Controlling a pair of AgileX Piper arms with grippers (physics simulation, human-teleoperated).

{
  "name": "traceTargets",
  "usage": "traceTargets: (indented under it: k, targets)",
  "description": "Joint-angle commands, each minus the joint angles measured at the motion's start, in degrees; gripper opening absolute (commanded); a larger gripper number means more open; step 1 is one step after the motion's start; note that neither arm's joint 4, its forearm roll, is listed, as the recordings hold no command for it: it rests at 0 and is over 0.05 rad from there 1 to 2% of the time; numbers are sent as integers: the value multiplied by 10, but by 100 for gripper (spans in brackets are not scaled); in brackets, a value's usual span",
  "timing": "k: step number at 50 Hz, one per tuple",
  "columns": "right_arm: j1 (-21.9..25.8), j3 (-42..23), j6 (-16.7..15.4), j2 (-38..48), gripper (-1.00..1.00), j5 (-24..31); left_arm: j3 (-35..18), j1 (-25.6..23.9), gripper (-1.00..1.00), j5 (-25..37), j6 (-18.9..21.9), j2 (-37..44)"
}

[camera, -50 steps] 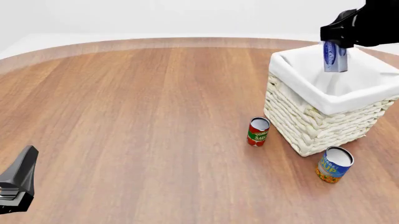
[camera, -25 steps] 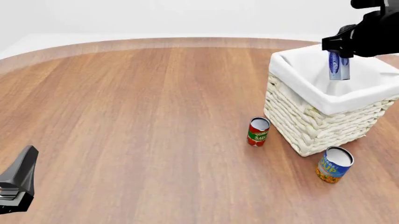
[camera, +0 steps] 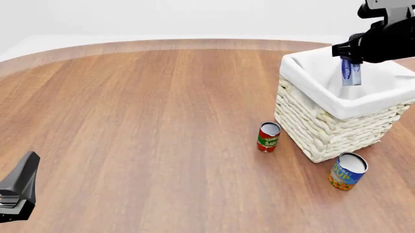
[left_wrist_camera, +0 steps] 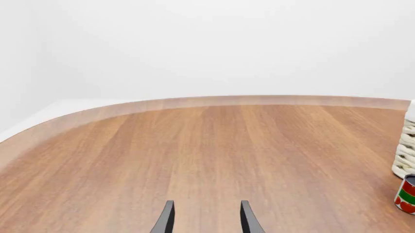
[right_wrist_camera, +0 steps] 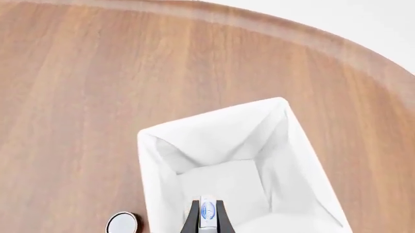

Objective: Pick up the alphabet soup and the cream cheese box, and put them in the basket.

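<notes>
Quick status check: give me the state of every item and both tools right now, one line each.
cream cheese box: held on end in the right tool, above the basket's opening.
right tool: shut on the box.
left tool: open, holding nothing.
basket: upright, nothing visible inside.
alphabet soup: standing on the table, near the basket's corner.
red and green can: standing beside the basket.

We saw the right gripper [camera: 351, 59] drift a bit right and dip with the cream cheese box [camera: 351, 73], then dip slightly more over the basket [camera: 304, 73], turning it edge-on.
</notes>
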Motion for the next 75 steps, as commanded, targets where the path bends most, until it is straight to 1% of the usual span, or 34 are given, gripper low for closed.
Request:
traceTargets:
  k: [1,10,23,48,54,60,75]
  targets:
    - [-8,0,6,24,-100,-20,0,0,100,0,0,0]
    - [-9,2,11,40,-100,-32,0,0,100,0,0,0]
    - [-14,-4,11,67,-100,-45,0,0,100,0,0,0]
    - [-27,-41,8,123,-100,-51,0,0,100,0,0,0]
    - [-29,-49,13,136,-100,-53,0,0,100,0,0,0]
    - [-34,-46,10,148,-100,-63,0,0,100,0,0,0]
    - [-31,-18,20,159,-100,-92,0,0,100,0,0,0]
